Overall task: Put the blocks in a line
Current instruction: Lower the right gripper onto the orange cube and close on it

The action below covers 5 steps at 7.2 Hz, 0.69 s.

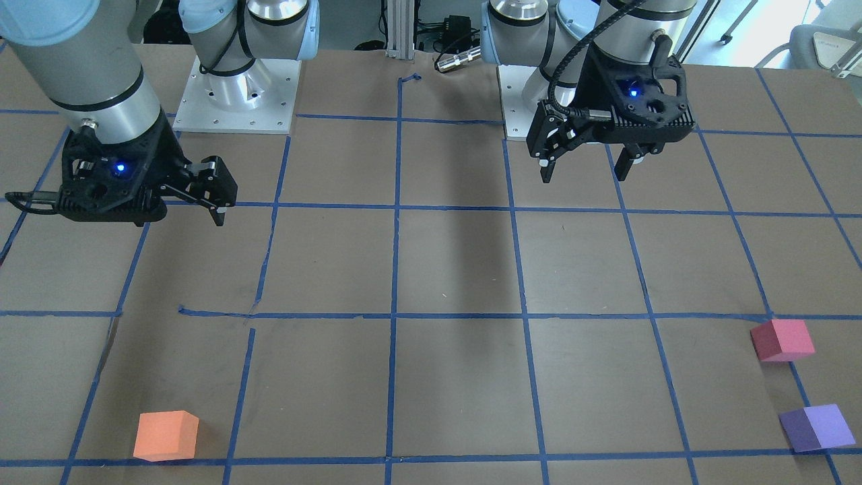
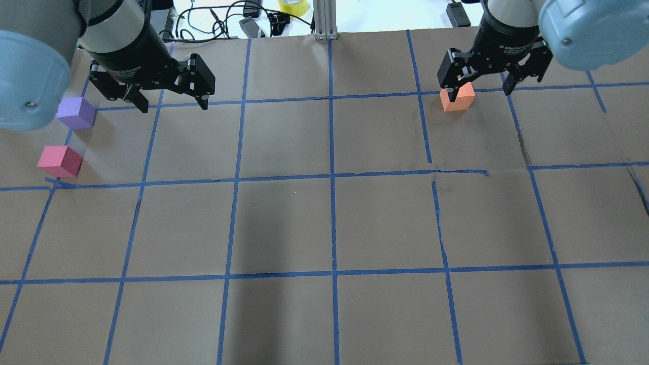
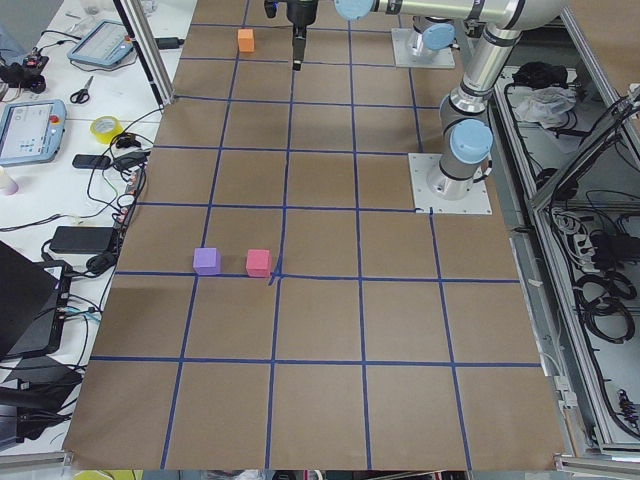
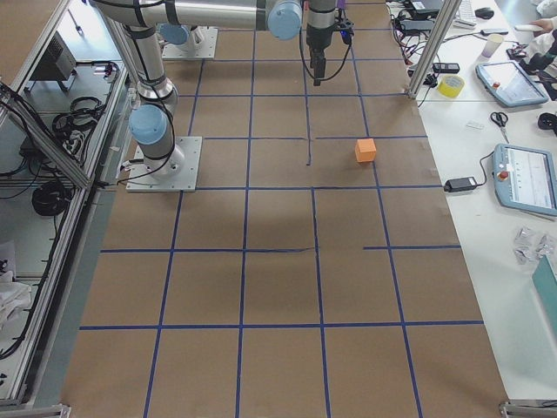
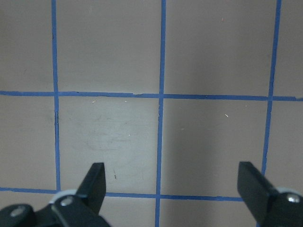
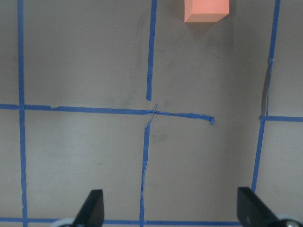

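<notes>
Three small matte cubes sit unaligned on the table [image 1: 458,269]: the orange block [image 1: 166,436] alone on the robot's right, the pinkish-red block [image 1: 782,339] and purple block [image 1: 817,427] near each other on its left. The left gripper [image 2: 175,104] and right gripper [image 2: 479,94] hover spread wide, empty. The cubes look light and slightly soft; pinch opposite flat faces.

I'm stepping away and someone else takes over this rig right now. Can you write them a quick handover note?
Left gripper: open, empty, hovering over bare table.
Right gripper: open, empty, hovering. The orange block lies ahead of it, not between its fingers.
Blocks: the orange block sits alone on the robot's right side. The pinkish-red block and the purple block sit close together, not touching, on the robot's left side. All three are toward the operators' edge.
Done: nothing is grasped and no line is formed.
Left: bring all three blocks together into one row.
</notes>
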Motion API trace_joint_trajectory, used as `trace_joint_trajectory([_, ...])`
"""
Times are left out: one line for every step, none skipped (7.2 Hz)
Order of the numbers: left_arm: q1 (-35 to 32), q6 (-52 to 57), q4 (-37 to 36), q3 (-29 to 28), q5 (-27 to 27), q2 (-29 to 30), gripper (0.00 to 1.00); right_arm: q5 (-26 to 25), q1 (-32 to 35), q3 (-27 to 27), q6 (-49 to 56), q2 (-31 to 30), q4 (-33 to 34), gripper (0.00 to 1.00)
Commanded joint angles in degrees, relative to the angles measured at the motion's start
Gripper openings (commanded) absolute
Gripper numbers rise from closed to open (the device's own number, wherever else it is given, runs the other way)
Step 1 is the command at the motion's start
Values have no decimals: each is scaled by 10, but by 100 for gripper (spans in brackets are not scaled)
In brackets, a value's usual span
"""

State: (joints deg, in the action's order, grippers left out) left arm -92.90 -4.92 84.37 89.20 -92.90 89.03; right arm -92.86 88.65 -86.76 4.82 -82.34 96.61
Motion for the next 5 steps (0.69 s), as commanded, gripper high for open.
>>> trace_joint_trajectory([0, 1, 0, -1, 0, 0, 100, 0, -23, -2, 52, 43, 88, 100])
trace_joint_trajectory([0, 0, 0, -1, 0, 0, 100, 0, -28, -2, 52, 68, 134, 100])
trace_joint_trajectory([0, 0, 0, -1, 0, 0, 100, 1, -36, -2, 61, 99, 188, 100])
trace_joint_trajectory([0, 0, 0, 0, 0, 0, 100, 0, -46, -2, 92, 137, 239, 100])
trace_joint_trajectory([0, 0, 0, -1, 0, 0, 100, 1, -58, -2, 121, 172, 291, 100])
